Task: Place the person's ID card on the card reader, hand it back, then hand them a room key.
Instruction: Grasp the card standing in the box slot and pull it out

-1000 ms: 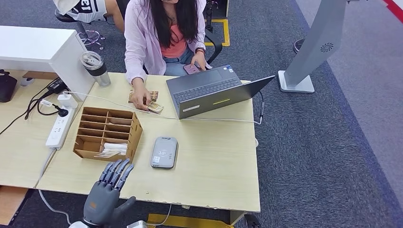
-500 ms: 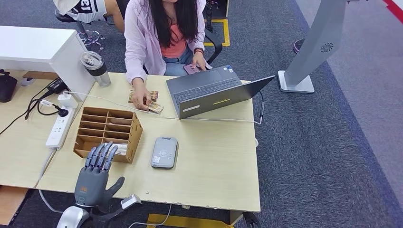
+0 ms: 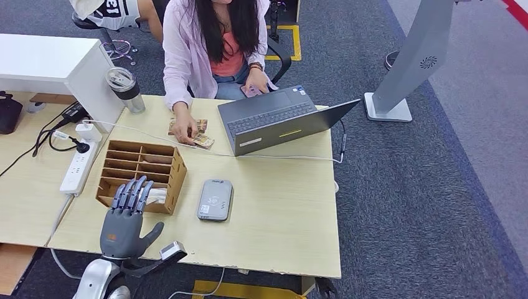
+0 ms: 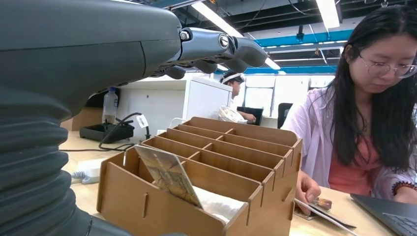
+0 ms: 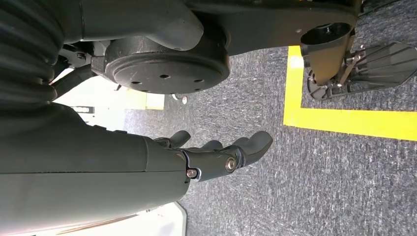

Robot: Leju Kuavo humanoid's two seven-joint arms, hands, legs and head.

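My left hand [image 3: 124,219] hovers with its fingers spread over the front compartment of the wooden organizer [image 3: 179,169] and holds nothing. A room key card [image 4: 168,174] leans in that front compartment [image 3: 151,195] of the organizer [image 4: 255,147], just under my fingers [image 4: 231,49]. The grey card reader [image 3: 215,199] lies flat to the right of the organizer with nothing on it. The person [image 3: 215,43] sits across the table, one hand [image 3: 184,130] resting on cards [image 3: 202,141] on the tabletop. My right hand [image 5: 216,155] hangs over the carpet, fingers loosely extended and holding nothing.
An open laptop [image 3: 280,118] occupies the far right of the table [image 3: 280,212], with a cable running across. A power strip [image 3: 78,168] and a tumbler [image 3: 126,89] sit to the left. A white cabinet [image 3: 50,62] stands at the back left.
My left hand has moved left and forward from the table's front edge to above the organizer's front compartment. The person's hand with the phone has lifted slightly.
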